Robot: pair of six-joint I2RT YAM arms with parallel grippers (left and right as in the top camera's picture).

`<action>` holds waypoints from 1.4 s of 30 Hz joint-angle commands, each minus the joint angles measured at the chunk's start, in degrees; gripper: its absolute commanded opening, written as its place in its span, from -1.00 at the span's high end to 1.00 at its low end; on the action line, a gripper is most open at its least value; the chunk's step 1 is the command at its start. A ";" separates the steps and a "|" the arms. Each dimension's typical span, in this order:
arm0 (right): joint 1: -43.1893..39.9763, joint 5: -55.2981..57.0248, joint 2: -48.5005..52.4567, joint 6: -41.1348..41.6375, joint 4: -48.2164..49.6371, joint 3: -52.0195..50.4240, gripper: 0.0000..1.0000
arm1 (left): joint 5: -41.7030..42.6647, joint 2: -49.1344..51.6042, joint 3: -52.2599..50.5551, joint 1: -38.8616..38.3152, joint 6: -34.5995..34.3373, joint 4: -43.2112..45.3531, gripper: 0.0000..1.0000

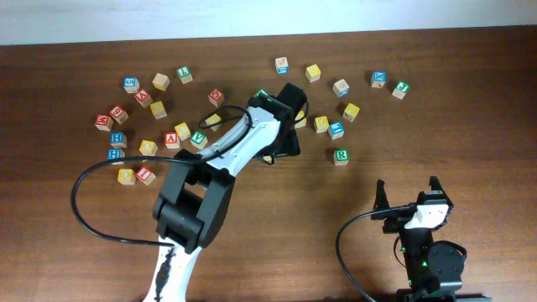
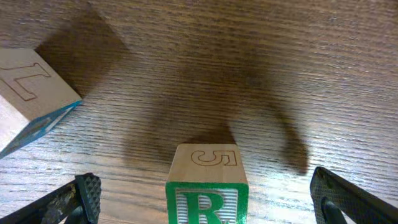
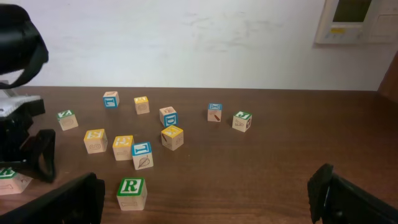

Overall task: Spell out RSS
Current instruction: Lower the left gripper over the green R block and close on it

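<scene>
Two cubes with a green R show. One green R cube (image 2: 207,194) sits between the fingers of my left gripper (image 2: 205,186), which is open around it without touching it. In the overhead view my left gripper (image 1: 287,138) hides this cube. In the right wrist view only a corner of this cube (image 3: 9,179) shows, below the left gripper (image 3: 31,155). The other green R cube (image 1: 341,156) stands free on the table, also in the right wrist view (image 3: 131,191). My right gripper (image 1: 408,191) (image 3: 205,196) is open and empty, near the front edge. Several yellow-faced cubes (image 1: 321,124) lie about; I cannot read which carry S.
Many letter cubes lie scattered across the far half of the brown table (image 1: 470,134), in a left group (image 1: 148,148) and a right group (image 1: 351,111). A wooden cube with a blue side (image 2: 31,93) lies just left of my left gripper. A white wall (image 3: 186,37) backs the table.
</scene>
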 commanded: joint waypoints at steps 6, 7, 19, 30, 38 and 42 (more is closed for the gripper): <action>0.37 0.46 -0.37 0.22 -0.39 -0.31 -0.96 | -3.41 0.44 0.76 -0.35 -0.74 -0.11 -0.98; 0.37 0.46 -0.37 0.22 -0.42 -0.31 -0.97 | -3.45 0.44 0.74 -0.35 -0.74 -0.07 -1.00; 0.37 0.46 -0.37 0.22 -0.42 -0.31 -0.97 | -3.43 0.46 0.74 -0.35 -0.76 0.11 -0.98; 0.37 0.46 -0.37 0.22 -0.42 -0.31 -0.97 | -3.43 0.46 0.66 -0.33 -0.76 1.53 -0.49; 0.37 0.46 -0.37 0.22 -0.39 -0.31 -0.97 | -3.41 0.46 -1.81 -0.28 -0.76 3.93 -0.21; 0.37 0.46 -0.37 0.22 -0.39 -0.31 -0.97 | -3.30 0.46 -1.81 -0.31 -0.76 3.91 0.04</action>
